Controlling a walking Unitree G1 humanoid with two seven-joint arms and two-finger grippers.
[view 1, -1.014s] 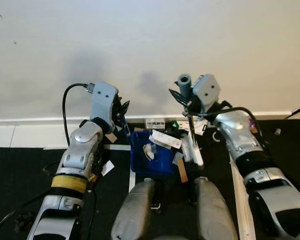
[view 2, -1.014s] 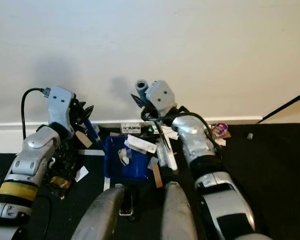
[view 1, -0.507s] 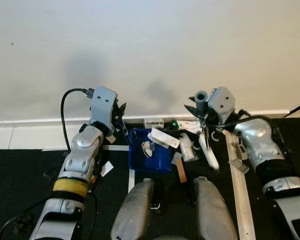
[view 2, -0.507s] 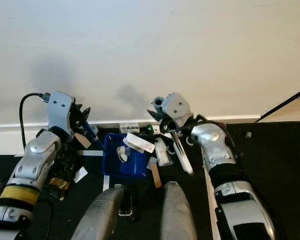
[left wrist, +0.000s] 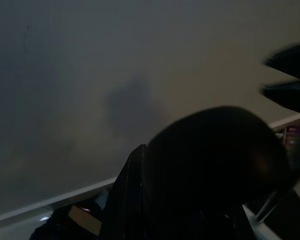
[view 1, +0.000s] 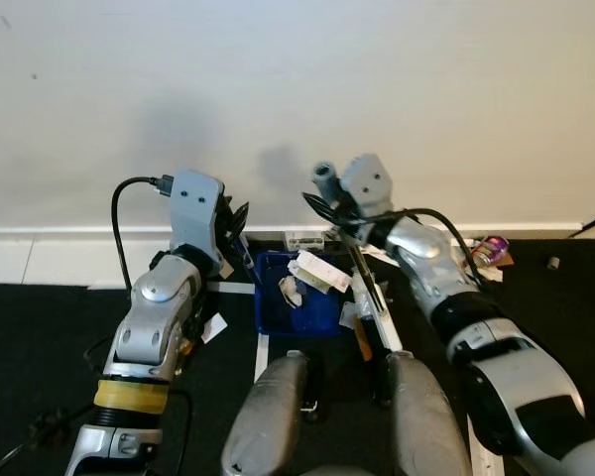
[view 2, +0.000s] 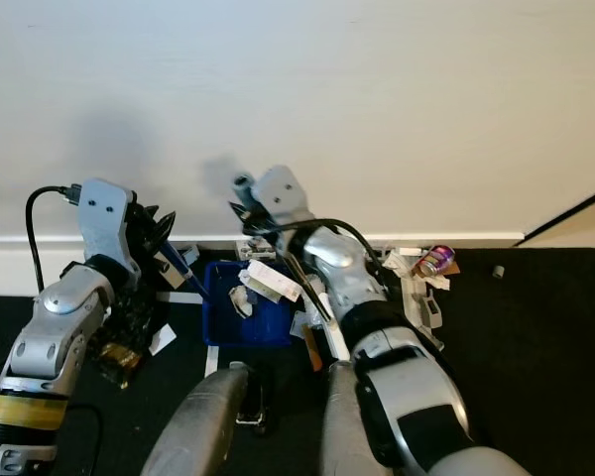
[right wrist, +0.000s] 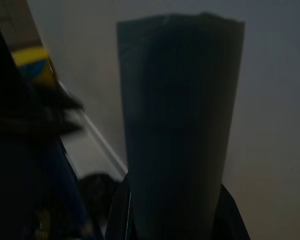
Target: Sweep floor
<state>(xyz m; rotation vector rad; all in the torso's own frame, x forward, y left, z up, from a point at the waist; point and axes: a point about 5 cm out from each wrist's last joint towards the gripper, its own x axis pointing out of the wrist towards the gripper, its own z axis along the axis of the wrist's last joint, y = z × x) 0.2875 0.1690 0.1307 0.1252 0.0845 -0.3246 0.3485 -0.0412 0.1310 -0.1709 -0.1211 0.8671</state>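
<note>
Right gripper [view 1: 329, 203] is clenched on the grey broom handle [view 1: 325, 178], whose top end pokes up beside the wrist; half a second ago this arm was swung out to the robot's right with the broom head [view 1: 374, 297] trailing over the dark floor [view 1: 40, 337], and now it has come back across toward the middle, so the shaft slants down to the litter just beside the blue dustpan [view 1: 297, 302]. Reads as the return half of a sweeping stroke, dragging scraps toward the pan. Left gripper [view 1: 236, 226] holds the dustpan's blue handle [view 2: 183, 273], fingers closed on it, and has barely moved over the same interval; pan sits on the floor against the skirting board [view 1: 59, 238], tilted mouth facing the broom. White paper [view 1: 319, 270] and smaller scraps already lie in and over the pan's rim; a brown strip [view 1: 362, 342] and more paper remain on the floor between pan and broom. A crushed purple can [view 2: 434, 261] and loose wrappers lie well apart to the right, beyond this stroke. Judgement: partly done, another pass needed for the right-hand debris. Wrist views dark; right one shows the handle close up.
</note>
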